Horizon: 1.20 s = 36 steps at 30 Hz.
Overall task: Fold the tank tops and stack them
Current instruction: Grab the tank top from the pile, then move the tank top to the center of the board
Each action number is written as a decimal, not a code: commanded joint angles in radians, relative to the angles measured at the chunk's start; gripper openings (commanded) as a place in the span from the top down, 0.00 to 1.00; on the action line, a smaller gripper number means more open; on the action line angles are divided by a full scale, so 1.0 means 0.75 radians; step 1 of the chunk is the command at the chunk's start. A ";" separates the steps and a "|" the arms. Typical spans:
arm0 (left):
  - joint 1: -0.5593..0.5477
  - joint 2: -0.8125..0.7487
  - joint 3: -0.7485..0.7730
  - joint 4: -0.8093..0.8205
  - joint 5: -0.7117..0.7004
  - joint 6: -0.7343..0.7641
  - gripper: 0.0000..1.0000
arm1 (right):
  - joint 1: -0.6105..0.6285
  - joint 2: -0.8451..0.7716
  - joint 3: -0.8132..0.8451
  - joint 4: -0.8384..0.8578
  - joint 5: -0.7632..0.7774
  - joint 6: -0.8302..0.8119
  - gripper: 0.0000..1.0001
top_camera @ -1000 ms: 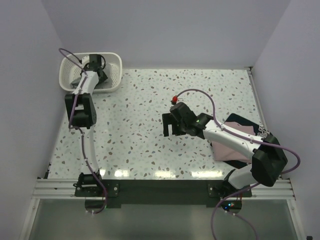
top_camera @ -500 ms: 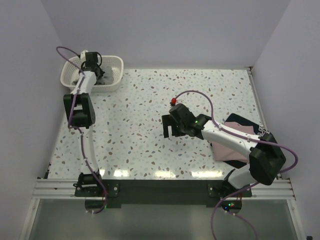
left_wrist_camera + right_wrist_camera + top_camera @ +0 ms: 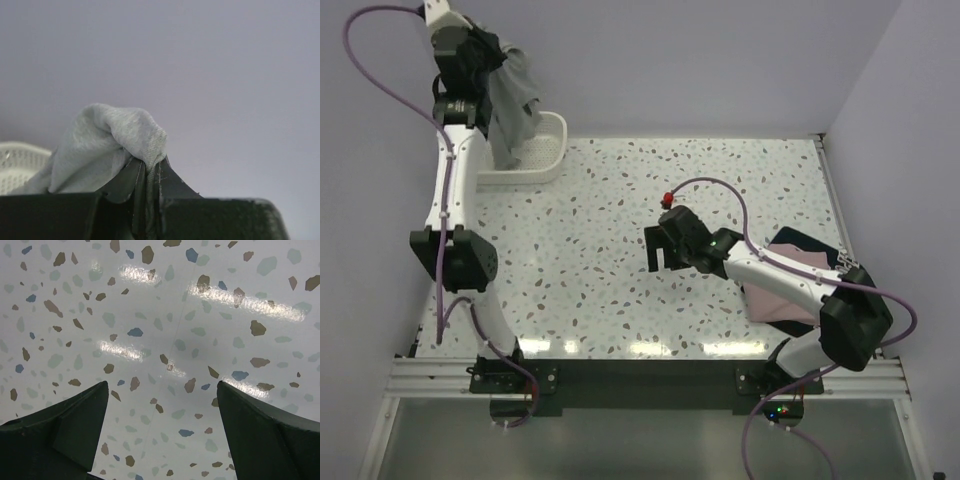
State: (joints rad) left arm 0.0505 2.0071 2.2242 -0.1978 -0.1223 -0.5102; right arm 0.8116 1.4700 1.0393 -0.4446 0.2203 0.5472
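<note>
- The left gripper (image 3: 485,58) is high above the table's (image 3: 620,200) 10 o'clock corner, close to the left and back walls. Open table lies toward 4 o'clock from it.
- Its jaws are nearly closed, pinching a bunched fold of the grey tank top (image 3: 512,105). The left wrist view shows the cloth humped over the fingertips of the left gripper (image 3: 150,167).
- The grey tank top hangs from the jaws with its long axis roughly vertical. Its free end points down over the white basket (image 3: 548,150); I cannot tell whether it touches it.
- The right gripper (image 3: 660,250) hovers over the bare middle of the table. Its jaws are spread wide with nothing between them.
- The pink tank top (image 3: 775,302) lies flat by the table's 4 o'clock edge, under the right arm. A dark cloth edge (image 3: 800,236) shows on its 12 o'clock side.
</note>
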 commanded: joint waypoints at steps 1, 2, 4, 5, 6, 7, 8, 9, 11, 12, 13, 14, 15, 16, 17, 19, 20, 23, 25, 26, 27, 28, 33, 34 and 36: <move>-0.108 -0.297 0.066 0.170 0.091 0.093 1.00 | 0.000 -0.098 0.050 0.008 0.103 0.005 0.08; -0.135 -0.338 0.055 0.168 0.098 0.105 1.00 | 0.000 -0.119 0.046 0.002 0.119 0.011 0.08; -0.235 -0.461 0.017 0.143 0.100 0.134 1.00 | 0.000 -0.186 0.036 -0.008 0.160 0.037 0.08; -0.268 -0.504 -0.008 0.141 0.104 0.136 1.00 | 0.000 -0.211 0.022 -0.013 0.172 0.047 0.08; -0.329 -0.595 -0.073 0.137 0.104 0.136 1.00 | -0.002 -0.234 0.015 -0.019 0.191 0.056 0.08; -0.353 -0.647 -0.124 0.149 0.104 0.112 1.00 | 0.000 -0.260 0.011 -0.027 0.207 0.072 0.08; -0.372 -0.696 -0.181 0.165 0.108 0.096 1.00 | 0.000 -0.311 -0.001 -0.045 0.256 0.082 0.08; -0.398 -0.785 -0.285 0.194 0.116 0.075 0.99 | 0.000 -0.340 -0.007 -0.055 0.283 0.090 0.08; -0.403 -0.849 -0.378 0.206 0.134 -0.001 0.98 | 0.000 -0.419 -0.023 -0.084 0.350 0.109 0.07; -0.403 -0.884 -0.435 0.198 0.147 -0.021 0.97 | -0.002 -0.442 -0.028 -0.090 0.371 0.111 0.07; -0.403 -0.887 -0.456 0.188 0.155 -0.052 0.96 | 0.000 -0.463 -0.030 -0.100 0.395 0.119 0.07; -0.403 -0.882 -0.472 0.176 0.155 -0.068 0.95 | 0.000 -0.481 -0.036 -0.107 0.414 0.121 0.06; -0.403 -0.848 -0.489 0.137 0.157 -0.099 0.92 | 0.000 -0.508 -0.040 -0.105 0.452 0.123 0.05; -0.403 -0.815 -0.483 0.111 0.157 -0.109 0.89 | 0.000 -0.510 -0.038 -0.109 0.469 0.121 0.04; -0.403 -0.776 -0.474 0.088 0.157 -0.117 0.81 | -0.002 -0.510 -0.034 -0.117 0.479 0.119 0.04; -0.403 -0.613 -0.434 -0.008 0.216 -0.152 0.57 | -0.006 -0.482 -0.026 -0.131 0.496 0.119 0.03; -0.405 -0.548 -0.423 -0.037 0.243 -0.162 0.50 | -0.012 -0.467 -0.028 -0.135 0.496 0.123 0.03; -0.401 -0.294 -0.356 -0.231 0.316 -0.177 0.30 | -0.012 -0.416 -0.062 -0.123 0.447 0.162 0.03; -0.403 -0.256 -0.437 -0.262 0.359 -0.177 0.30 | -0.012 -0.377 -0.111 -0.091 0.382 0.191 0.03; -0.401 -0.281 -0.598 -0.232 0.365 -0.183 0.30 | -0.012 -0.365 -0.126 -0.076 0.343 0.191 0.04; -0.401 -0.372 -0.686 -0.150 0.368 -0.191 0.30 | -0.008 -0.346 -0.142 -0.068 0.292 0.201 0.05; -0.403 -0.426 -0.770 -0.119 0.351 -0.195 0.31 | -0.002 -0.318 -0.191 -0.039 0.216 0.211 0.06; -0.409 -0.753 -1.159 -0.294 0.200 -0.187 0.41 | 0.182 -0.277 -0.324 -0.017 0.160 0.368 0.11; -0.417 -0.804 -1.216 -0.339 0.117 -0.191 0.42 | 0.214 -0.279 -0.365 0.000 0.152 0.395 0.12; -0.425 -0.956 -1.408 -0.415 0.096 -0.185 0.47 | 0.312 -0.277 -0.398 0.022 0.134 0.475 0.14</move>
State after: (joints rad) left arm -0.2581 1.5124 1.2560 -0.4599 0.0311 -0.6456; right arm 0.9768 1.2709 0.7639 -0.4839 0.3634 0.7815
